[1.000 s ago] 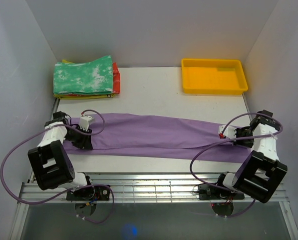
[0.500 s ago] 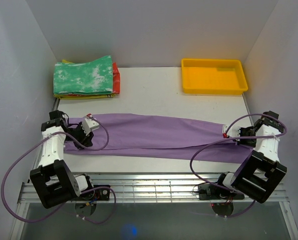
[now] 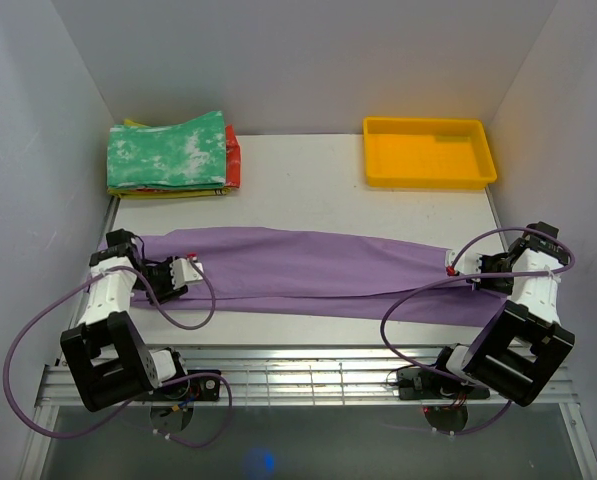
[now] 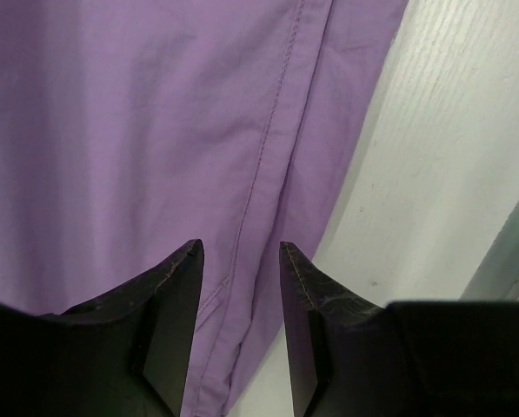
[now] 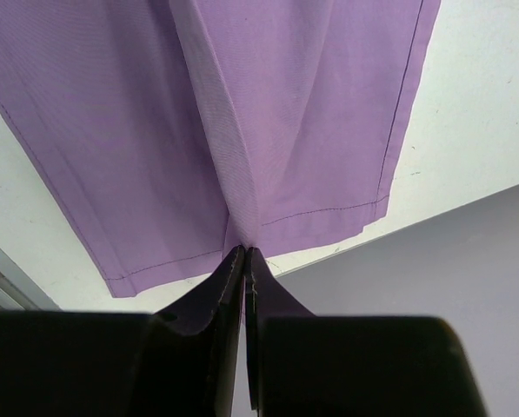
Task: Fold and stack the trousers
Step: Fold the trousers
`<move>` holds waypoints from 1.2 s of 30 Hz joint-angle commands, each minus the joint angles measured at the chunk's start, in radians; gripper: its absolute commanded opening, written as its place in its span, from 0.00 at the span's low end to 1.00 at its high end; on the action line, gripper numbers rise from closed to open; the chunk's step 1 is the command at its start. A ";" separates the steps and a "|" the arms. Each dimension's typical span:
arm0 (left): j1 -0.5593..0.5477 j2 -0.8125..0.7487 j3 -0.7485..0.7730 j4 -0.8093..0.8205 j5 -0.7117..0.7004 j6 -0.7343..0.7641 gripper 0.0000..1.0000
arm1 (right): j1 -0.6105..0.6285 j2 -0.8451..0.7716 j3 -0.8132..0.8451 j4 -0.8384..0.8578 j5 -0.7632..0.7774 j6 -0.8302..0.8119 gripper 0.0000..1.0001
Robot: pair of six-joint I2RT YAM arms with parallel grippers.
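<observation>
While parted at the left tool (image 4: 239, 261), clamps nothing: looks straight down on the trousers (image 3: 318, 268), with a stitched seam running up between the two dark fingers (image 4: 176, 313) and bare white worktop (image 4: 450, 174) just right of the cloth edge. Cannot tell whether touching the cloth or hanging just above it. Over at the right tool (image 5: 244, 254), pressed together on a raised fold of the same lilac cloth, close to the hemmed leg ends, with that fold drawn up into a ridge running away from the tips. From above, sits with one tool at the left end of the garment and the other at the right end, well apart. Lies stretched in one long band across the near half of the worktop, left to right. Farther out, near the far left corner, shows a stack of folded garments (image 3: 173, 155), green-and-white mottled on top with red and yellow edges beneath, apart from the lilac cloth. Toward the far right corner, shows a yellow tray (image 3: 428, 182), likewise apart from the trousers.
</observation>
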 commanded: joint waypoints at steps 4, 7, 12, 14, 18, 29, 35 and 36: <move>-0.025 0.004 -0.061 0.066 -0.012 0.096 0.51 | -0.005 0.007 0.032 -0.015 0.016 -0.049 0.08; -0.034 -0.005 -0.093 0.099 -0.016 0.104 0.51 | -0.005 0.008 0.033 -0.016 0.019 -0.047 0.08; -0.045 0.001 -0.121 0.147 -0.019 0.109 0.50 | -0.005 0.011 0.036 -0.018 0.021 -0.049 0.08; -0.049 0.001 -0.135 0.184 -0.023 0.105 0.50 | -0.005 0.016 0.038 -0.021 0.024 -0.047 0.08; -0.063 -0.005 -0.153 0.242 -0.024 0.084 0.43 | -0.005 0.021 0.035 -0.021 0.030 -0.044 0.08; -0.065 -0.025 -0.101 0.178 -0.013 0.087 0.00 | -0.005 0.033 0.047 -0.016 0.038 -0.042 0.08; -0.060 -0.063 -0.006 0.030 0.002 0.052 0.00 | -0.022 0.039 0.116 -0.039 0.024 -0.039 0.08; -0.052 -0.070 0.003 0.006 0.002 0.061 0.00 | -0.026 0.037 0.124 -0.047 0.024 -0.055 0.08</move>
